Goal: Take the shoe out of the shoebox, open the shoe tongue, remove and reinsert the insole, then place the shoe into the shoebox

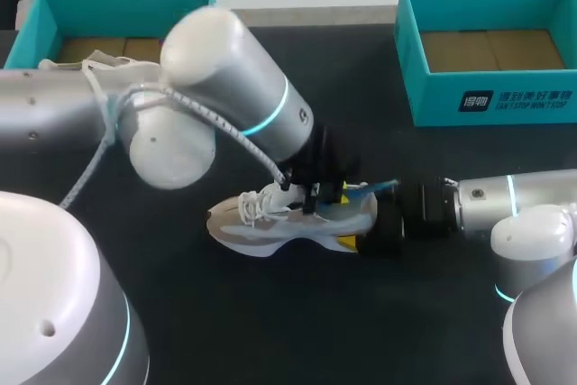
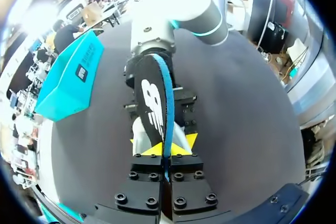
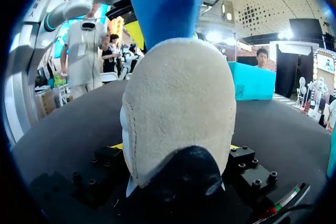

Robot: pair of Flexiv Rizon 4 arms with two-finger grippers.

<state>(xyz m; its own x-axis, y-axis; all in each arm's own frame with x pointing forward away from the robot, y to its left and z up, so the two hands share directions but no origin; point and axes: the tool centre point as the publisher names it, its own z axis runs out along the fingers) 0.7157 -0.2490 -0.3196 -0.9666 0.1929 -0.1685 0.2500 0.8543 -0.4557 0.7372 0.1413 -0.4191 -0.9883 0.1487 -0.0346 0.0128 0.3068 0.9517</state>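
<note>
Head view: shoe (image 1: 288, 215) lies on its sole on the dark table (image 1: 234, 322), centre of frame, toe toward frame left, heel toward frame right. It sits outside both boxes. Teal upper-left shoebox (image 1: 117, 2) and upper-right shoebox (image 1: 491, 101) are at the top corners, well apart from the shoe.

Left arm (image 1: 225, 87) enters from frame left, and the left gripper (image 1: 315, 188) is right over the shoe opening. Right arm (image 1: 514, 205) enters from frame right, with the right gripper (image 1: 374, 227) at the heel. A blue tip of the insole (image 1: 371, 188) pokes out above the heel end.

Left wrist view: left gripper (image 2: 167, 153) is clenched on the insole (image 2: 152, 103), with both yellow-tipped fingers (image 2: 185, 141) pinching its blue edge. The insole stands on edge ahead of the fingers, dark face with white print showing. The pale shoe (image 2: 138, 139) is just under it.

Right wrist view: right gripper (image 3: 176, 148) is grasping the shoe (image 3: 178, 108). The beige heel fills the gap, with a yellow sliver touching each side. The blue underside of the insole (image 3: 163, 3) rises above the heel.
</note>
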